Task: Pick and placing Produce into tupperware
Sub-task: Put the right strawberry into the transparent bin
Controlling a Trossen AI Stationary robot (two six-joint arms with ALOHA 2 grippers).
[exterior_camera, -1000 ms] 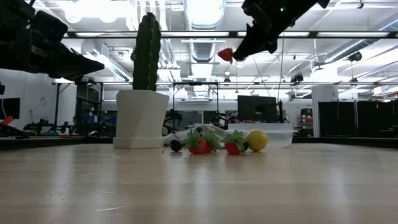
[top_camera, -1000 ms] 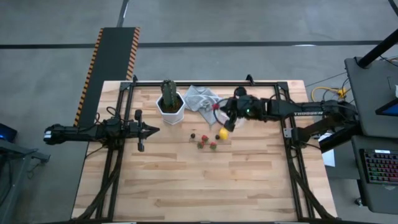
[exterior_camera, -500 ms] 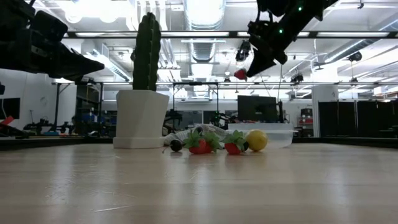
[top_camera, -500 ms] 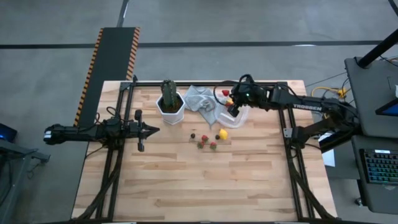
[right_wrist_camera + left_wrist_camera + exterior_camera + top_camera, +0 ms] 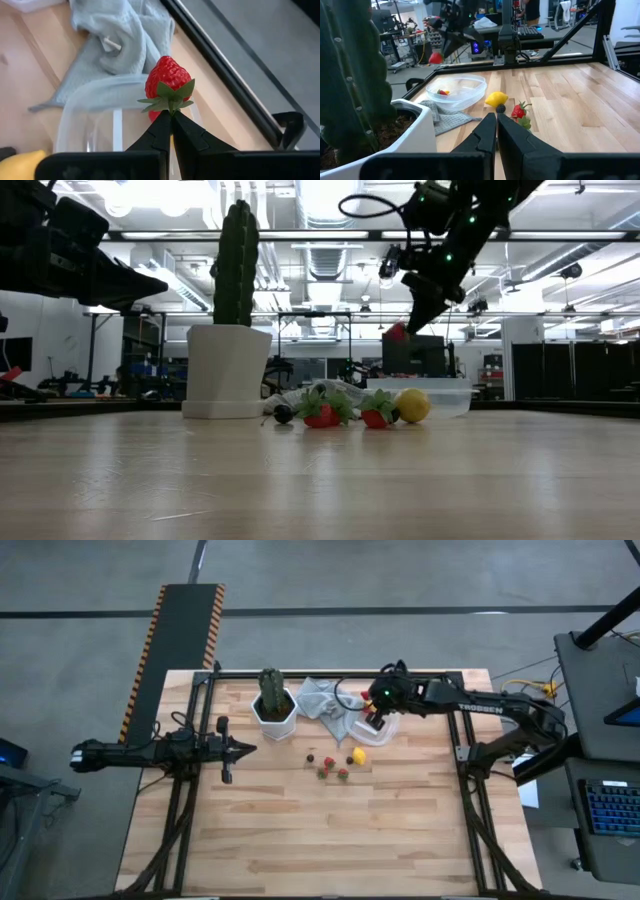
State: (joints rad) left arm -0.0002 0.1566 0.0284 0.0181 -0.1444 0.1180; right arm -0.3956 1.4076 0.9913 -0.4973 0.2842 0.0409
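A red strawberry point(image 5: 167, 80) is held by its green leaves between the closed fingertips of the right gripper point(image 5: 172, 118), directly above the tupperware point(image 5: 380, 727). In the low view the berry point(image 5: 398, 332) is seen hanging clear of the container's rim point(image 5: 440, 384), with the right gripper point(image 5: 412, 313) pointed down at it. In the left wrist view one small red piece and something orange point(image 5: 442, 92) are seen lying inside the tupperware point(image 5: 457, 91).

The rest of the produce is found on the bare wood in front of the tupperware: a yellow lemon point(image 5: 359, 755) is nearest to it, and beyond that lie two more strawberries point(image 5: 342, 774), a further red piece and two dark berries point(image 5: 310, 758). A light grey cloth point(image 5: 325, 701) is bunched against the tupperware on the side towards the cactus point(image 5: 270, 690) in its white hexagonal pot point(image 5: 275, 719), and the container's edge is touched by it.

The left gripper point(image 5: 244, 749) is kept well away from the tupperware, beyond the pot, with its fingers pressed together on nothing point(image 5: 496, 131).
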